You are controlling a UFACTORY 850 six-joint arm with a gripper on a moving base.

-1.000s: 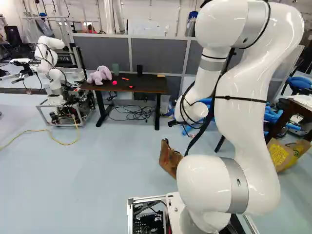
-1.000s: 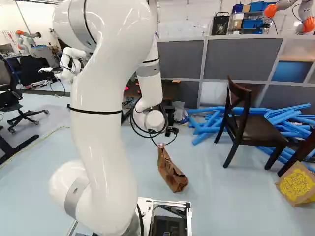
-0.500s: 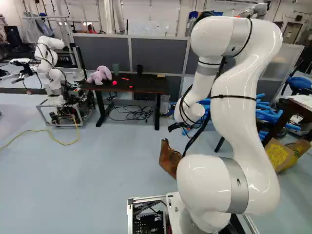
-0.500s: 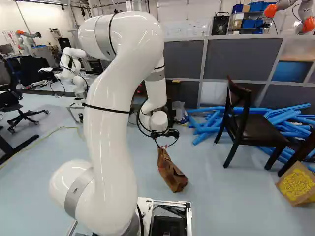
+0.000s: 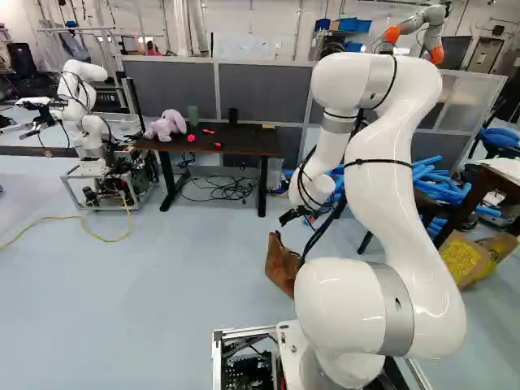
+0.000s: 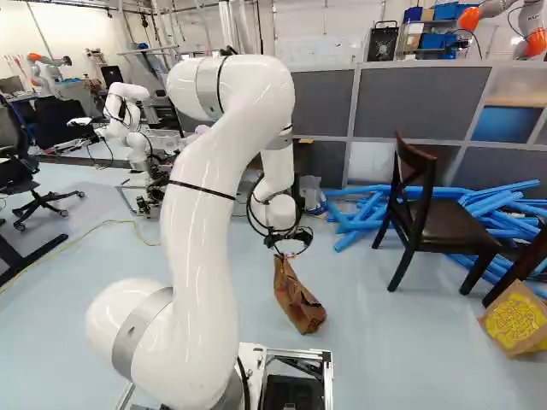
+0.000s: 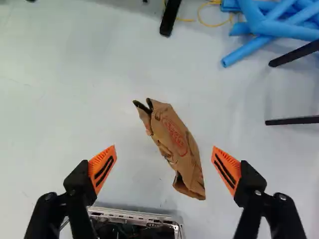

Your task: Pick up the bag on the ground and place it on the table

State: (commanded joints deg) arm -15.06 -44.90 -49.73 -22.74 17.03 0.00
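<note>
Step in hand: approach to the bag (image 7: 177,144). The gripper (image 7: 164,169) is spread, empty. Next: align, then lower.

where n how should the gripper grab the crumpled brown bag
I'd come from above and close the pincer across the middle of the brown bag, probably after a slight turn: it looks long and narrow, aslant to the open fingers.
</note>
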